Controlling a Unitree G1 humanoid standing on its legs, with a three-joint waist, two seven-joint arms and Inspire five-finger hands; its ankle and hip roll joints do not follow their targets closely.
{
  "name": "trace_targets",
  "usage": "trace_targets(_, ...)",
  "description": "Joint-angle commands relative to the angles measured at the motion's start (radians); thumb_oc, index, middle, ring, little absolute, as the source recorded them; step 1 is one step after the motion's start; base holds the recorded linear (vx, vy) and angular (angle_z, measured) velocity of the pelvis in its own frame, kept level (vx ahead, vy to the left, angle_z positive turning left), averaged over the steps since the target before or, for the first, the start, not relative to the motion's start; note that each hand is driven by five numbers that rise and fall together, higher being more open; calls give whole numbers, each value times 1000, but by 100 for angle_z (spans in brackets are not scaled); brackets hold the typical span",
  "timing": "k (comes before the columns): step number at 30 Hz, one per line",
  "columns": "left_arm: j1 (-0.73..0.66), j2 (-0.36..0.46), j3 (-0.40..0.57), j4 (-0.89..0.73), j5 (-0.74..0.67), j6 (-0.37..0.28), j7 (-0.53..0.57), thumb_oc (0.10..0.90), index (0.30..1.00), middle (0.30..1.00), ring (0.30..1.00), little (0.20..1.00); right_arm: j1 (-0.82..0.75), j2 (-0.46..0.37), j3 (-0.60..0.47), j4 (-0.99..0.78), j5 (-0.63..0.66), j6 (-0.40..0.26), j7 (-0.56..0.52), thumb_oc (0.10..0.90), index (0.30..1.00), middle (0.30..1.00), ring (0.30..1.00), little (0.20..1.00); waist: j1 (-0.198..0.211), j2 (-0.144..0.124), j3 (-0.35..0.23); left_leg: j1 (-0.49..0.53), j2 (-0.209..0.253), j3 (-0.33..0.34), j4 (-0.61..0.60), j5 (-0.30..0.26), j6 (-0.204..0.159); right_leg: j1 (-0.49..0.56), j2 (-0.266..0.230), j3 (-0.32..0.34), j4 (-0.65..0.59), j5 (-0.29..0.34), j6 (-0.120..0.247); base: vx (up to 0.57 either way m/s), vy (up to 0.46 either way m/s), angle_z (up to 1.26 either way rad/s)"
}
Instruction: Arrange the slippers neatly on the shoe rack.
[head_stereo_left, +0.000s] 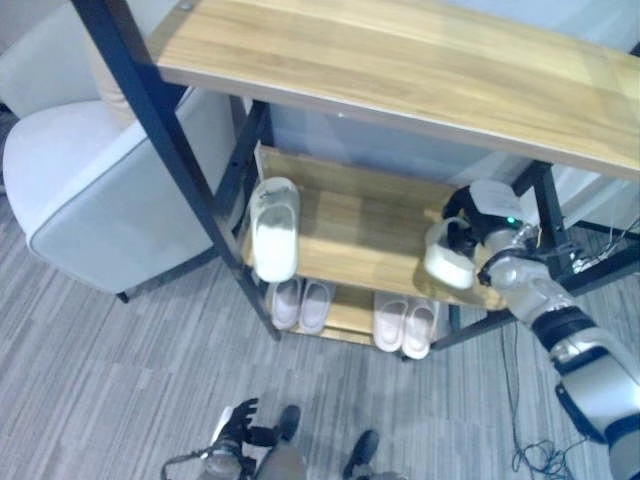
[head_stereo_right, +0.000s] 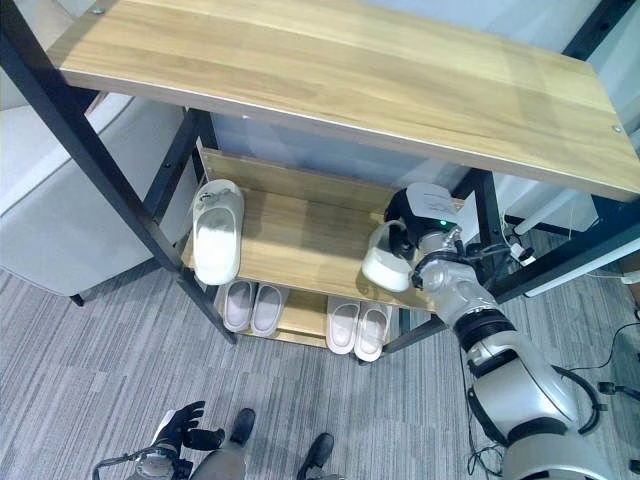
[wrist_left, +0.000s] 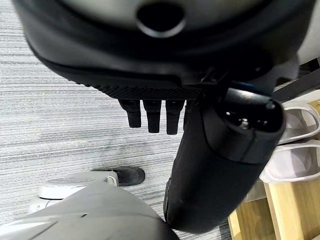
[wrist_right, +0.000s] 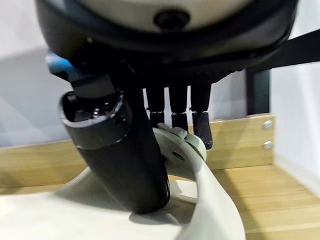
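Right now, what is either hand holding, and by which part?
Right hand grips a white slipper by its upper strap, over the middle shelf. Left hand holds nothing.

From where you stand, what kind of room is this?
Probably a home-style entryway or a mock-up of one: a wooden shoe rack holding slippers, a grey upholstered chair beside it, and grey carpet.

Floor: grey striped carpet was seen across the lower half, from 3 to 9 o'clock.
Seating: a pale grey upholstered chair was placed at 9 o'clock.
Wall: a pale wall was seen behind the shelves, near centre.
Light: soft, even lighting was observed.
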Motion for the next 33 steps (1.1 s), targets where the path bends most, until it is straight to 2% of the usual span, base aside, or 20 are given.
trace_targets(1, 19, -43, -79, 48, -19, 0, 3, 800, 900, 900, 900, 900, -118, -5, -51, -81, 29, -33, -49, 400, 300, 300, 300, 300, 36, -31, -33, -13, -15, 52, -18, -39, -7, 49, -51, 19, 22, -81, 108, 0, 0, 0)
trace_targets(5, 14, -38, -88, 42, -20, -1, 3, 800, 900, 900, 900, 900, -144, 40, -43, -114, 16, -38, -56, 400, 300, 300, 300, 300, 60, -39, -21, -19, -13, 40, -18, -35, -8, 45, -49, 9, 26, -83, 107, 0, 0, 0)
trace_targets(7, 13, -38, -88, 42, -20, -1, 3, 800, 900, 900, 900, 900, -144, 41, -43, -114, 16, -38, -56, 400, 300, 300, 300, 300, 59, -40, -21, -19, -13, 39, -18, -35, -8, 45, -49, 9, 26, -83, 107, -7, -9, 3)
trace_targets(10, 13, -28, -85, 48, -23, -3, 6, 800, 900, 900, 900, 900, -182, 67, -35, -127, 0, -42, -79, 400, 300, 300, 300, 300, 95, -50, -4, -36, -14, 20, -18, -27, -10, 39, -46, -9, 32, -88, 104, -14, -25, 15)
trace_targets(17, 11, -18, -86, 55, -24, -6, 10, 800, 900, 900, 900, 900, -212, 67, -27, -114, -23, -42, -111, 400, 300, 300, 300, 300, 140, -54, 18, -64, -24, -21, -18, -12, -15, 33, -48, -52, 39, -94, 103, -2, -14, 22)
trace_targets(25, 2, -15, -110, 48, -24, -15, 16, 800, 900, 900, 900, 900, -267, 29, 9, -30, -110, -13, -172, 400, 300, 300, 300, 300, 181, -45, 38, -103, -41, -71, -18, 7, -17, 21, -53, -103, 51, -101, 103, 3, -5, 28)
trace_targets(33, -15, -26, -133, 49, -41, -21, 26, 800, 900, 900, 900, 900, -315, 18, 32, 30, -126, 10, -204, 400, 300, 300, 300, 300, 190, -31, 44, -117, -48, -86, -17, 14, -16, 12, -57, -114, 58, -105, 102, 4, 13, 10)
